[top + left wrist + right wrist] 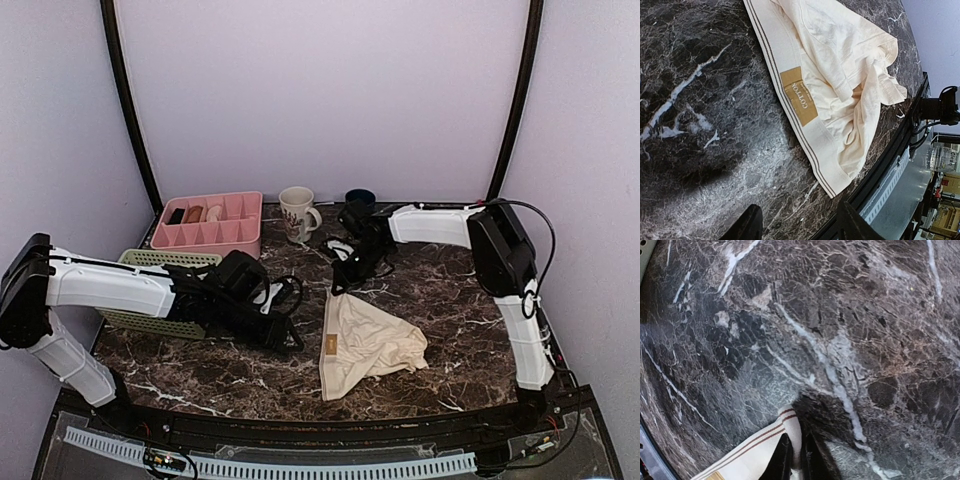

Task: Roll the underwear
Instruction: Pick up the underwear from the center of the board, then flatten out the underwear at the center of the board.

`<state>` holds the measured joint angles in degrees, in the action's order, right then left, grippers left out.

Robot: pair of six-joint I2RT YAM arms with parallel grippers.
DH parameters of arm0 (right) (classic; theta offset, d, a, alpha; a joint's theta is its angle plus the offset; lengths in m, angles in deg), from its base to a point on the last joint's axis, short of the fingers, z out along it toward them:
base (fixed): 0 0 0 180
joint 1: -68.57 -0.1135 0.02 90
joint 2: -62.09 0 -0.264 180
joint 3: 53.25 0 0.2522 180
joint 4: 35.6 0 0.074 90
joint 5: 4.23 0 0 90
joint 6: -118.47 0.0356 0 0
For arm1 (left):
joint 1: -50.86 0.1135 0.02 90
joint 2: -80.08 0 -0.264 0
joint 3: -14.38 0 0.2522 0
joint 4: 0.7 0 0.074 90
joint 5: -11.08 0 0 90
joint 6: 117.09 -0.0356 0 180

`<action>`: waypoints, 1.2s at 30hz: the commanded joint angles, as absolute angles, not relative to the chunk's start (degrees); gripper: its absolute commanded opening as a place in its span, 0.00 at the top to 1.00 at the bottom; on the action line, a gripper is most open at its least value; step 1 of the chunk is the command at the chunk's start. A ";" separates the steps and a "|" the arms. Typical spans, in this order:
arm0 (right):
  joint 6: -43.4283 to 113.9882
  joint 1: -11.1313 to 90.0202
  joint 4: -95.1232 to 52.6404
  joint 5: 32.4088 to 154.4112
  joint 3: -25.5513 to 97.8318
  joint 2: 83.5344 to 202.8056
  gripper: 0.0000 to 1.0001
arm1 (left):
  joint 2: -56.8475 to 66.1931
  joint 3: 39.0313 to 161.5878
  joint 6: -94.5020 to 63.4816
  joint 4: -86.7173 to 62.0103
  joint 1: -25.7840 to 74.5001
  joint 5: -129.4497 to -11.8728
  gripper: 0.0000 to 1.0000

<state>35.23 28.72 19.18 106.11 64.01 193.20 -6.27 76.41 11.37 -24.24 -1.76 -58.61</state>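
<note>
Nearest: white slotted strip (270, 465) along the front edge. Next in, the underwear (365, 345) lies on the marble table (450, 290), approx 5 o'clock of table centre. Waistband runs 6-to-12, body bunched & creased toward 3 o'clock. Brown label (799, 96) sits mid-waistband, face up. Left gripper (800, 227) is low at 9 o'clock of the cloth, fingers apart, nothing btwn them, clear of the fabric. Right gripper (795, 462) is at the 12 o'clock tip of the waistband, fingers closed on the striped corner.

Step in hand, I'd say: flatten garment before rolling. To do it well: draw the pinched corner taut w/o dragging the whole piece. Have the left gripper pin the 6 o'clock end, smooth the bunched side, then roll tight & even so it doesn't cone.

Far side: green basket (170, 258) at 9, pink tray (215, 199) at 11, mug (297, 213) at 12, dark mug (360, 196) at 1.

Hard to make out: how much cloth is in the pinch, since the wrist view cuts the fingers at frame edge. Folds hide the leg openings, tray contents are too small to name, and the dark mug is partly behind the right arm.
</note>
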 commanded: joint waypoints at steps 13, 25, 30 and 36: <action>48.92 43.43 -2.29 118.36 38.01 169.48 1.00 | -14.21 81.88 14.86 -17.65 0.86 -60.04 0.34; 48.56 43.52 -2.87 116.96 35.21 166.78 1.00 | -23.26 82.44 30.74 -2.34 2.43 -63.58 0.43; 48.80 43.60 -2.97 116.49 35.64 166.42 1.00 | -27.26 84.67 33.88 -1.32 2.43 -64.59 0.49; 49.17 43.96 -3.09 116.64 36.50 166.50 1.00 | -29.95 84.42 40.99 1.59 2.51 -68.08 0.55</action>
<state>48.72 43.51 -1.50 116.45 35.60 168.37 -28.74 84.37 34.62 -1.27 2.37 -64.81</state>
